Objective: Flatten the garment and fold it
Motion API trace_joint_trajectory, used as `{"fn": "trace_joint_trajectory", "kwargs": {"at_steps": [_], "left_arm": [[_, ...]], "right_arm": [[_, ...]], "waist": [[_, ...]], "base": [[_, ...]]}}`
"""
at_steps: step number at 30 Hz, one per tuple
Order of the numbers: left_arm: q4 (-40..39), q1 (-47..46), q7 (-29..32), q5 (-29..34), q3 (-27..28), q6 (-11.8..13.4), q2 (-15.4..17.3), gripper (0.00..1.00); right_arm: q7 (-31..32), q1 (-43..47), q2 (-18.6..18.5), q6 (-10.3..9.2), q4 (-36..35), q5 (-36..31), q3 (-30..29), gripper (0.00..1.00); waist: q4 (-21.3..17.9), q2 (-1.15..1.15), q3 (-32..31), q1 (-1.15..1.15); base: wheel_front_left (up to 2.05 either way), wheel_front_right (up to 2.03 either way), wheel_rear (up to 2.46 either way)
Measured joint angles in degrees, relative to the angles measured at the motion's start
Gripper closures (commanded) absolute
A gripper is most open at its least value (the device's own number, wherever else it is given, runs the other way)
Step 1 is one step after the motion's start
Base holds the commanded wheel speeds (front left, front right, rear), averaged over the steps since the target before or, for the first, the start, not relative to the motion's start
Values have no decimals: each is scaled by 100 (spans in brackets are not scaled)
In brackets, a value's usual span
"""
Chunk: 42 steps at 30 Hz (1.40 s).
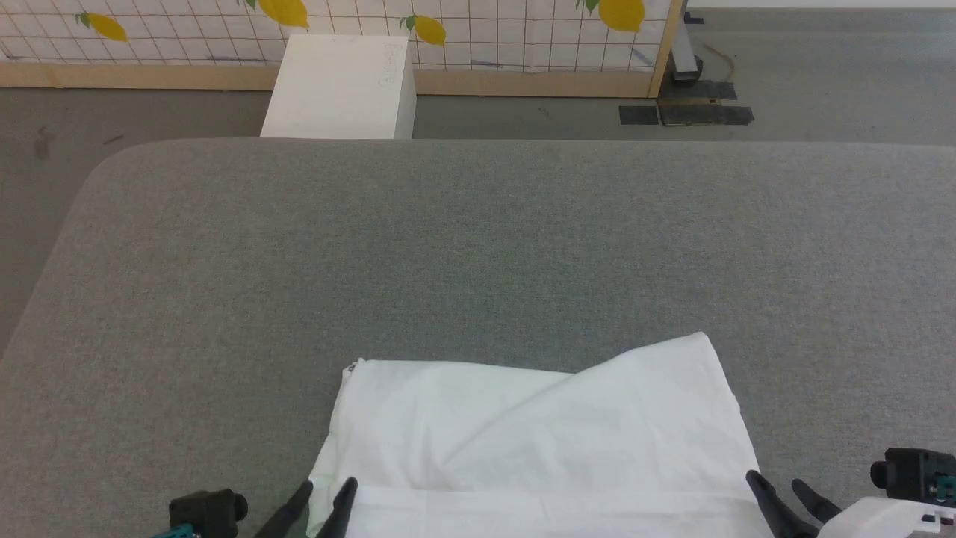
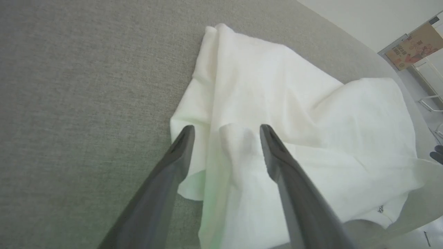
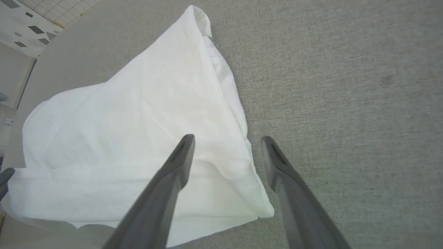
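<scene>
The garment (image 1: 538, 433) is a white T-shirt lying folded over on the grey table (image 1: 478, 246) near its front edge, with one flap laid diagonally over its right half. My left gripper (image 1: 327, 489) stands open at the shirt's near left corner. In the left wrist view that gripper (image 2: 225, 129) straddles a fold of the garment (image 2: 294, 114) without pinching it. My right gripper (image 1: 777, 484) is open at the near right corner. Seen from the right wrist, the right gripper (image 3: 226, 138) hovers over the edge of the garment (image 3: 138, 121), one finger above cloth, the other above bare table.
A rigid white box (image 1: 340, 86) stands on the floor beyond the table's far edge, before a lemon-patterned screen (image 1: 478, 30). Dark mats (image 1: 683, 112) lie on the floor at the far right. Bare grey tabletop stretches beyond the shirt.
</scene>
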Motion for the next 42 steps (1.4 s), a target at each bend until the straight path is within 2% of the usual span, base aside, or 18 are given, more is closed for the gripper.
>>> {"fn": "trace_joint_trajectory", "kwargs": {"at_steps": [3,8,13,16,18,21,24,30,41,42], "left_arm": [[-344,8,-200,166,169,219,64,0],[-959,9,-831,681,616,824,110,0],[-1529,-3,-1079,1692,1319,1481,-202,0],[-1774,-5,-1099,2602,1636,1680,-385,0],[-1773,39,-1102,3058,1692,1689,-493,0],[-1684,163,-1103,3399,1684,1661,-655,0],[-1571,218,-1103,3496,1713,1480,-915,0],[-1466,214,-1103,3593,1823,1173,-1113,0],[-1325,208,-1103,3832,2003,772,-1267,0],[-1317,205,-1103,3833,2015,745,-1273,0]], "right_arm": [[21,-1,-3,0,-216,0,-80,0],[-80,-41,-4,0,-522,-112,-271,0],[-112,-95,-21,0,-532,-290,-330,0],[-103,-172,-75,0,-447,-370,-258,0],[-83,-256,-127,0,-323,-404,-185,0],[-27,-411,-211,0,-67,-450,-59,0],[23,-621,-339,0,301,-447,108,0],[47,-901,-419,0,804,-389,266,0],[41,-1300,-486,1,1759,-265,367,0],[38,-1346,-490,1,1824,-197,380,33]], "waist": [[0,0,-14,0],[2,0,-18,0],[16,0,12,0],[26,0,48,0],[21,0,77,0],[22,0,113,0],[86,0,145,0],[233,0,197,0],[472,0,284,0],[482,0,283,0]], "base": [[0,0,0],[0,0,0],[0,0,0],[0,0,0],[0,0,0],[0,0,0],[0,0,0],[0,0,0],[0,0,0],[0,0,0]]}}
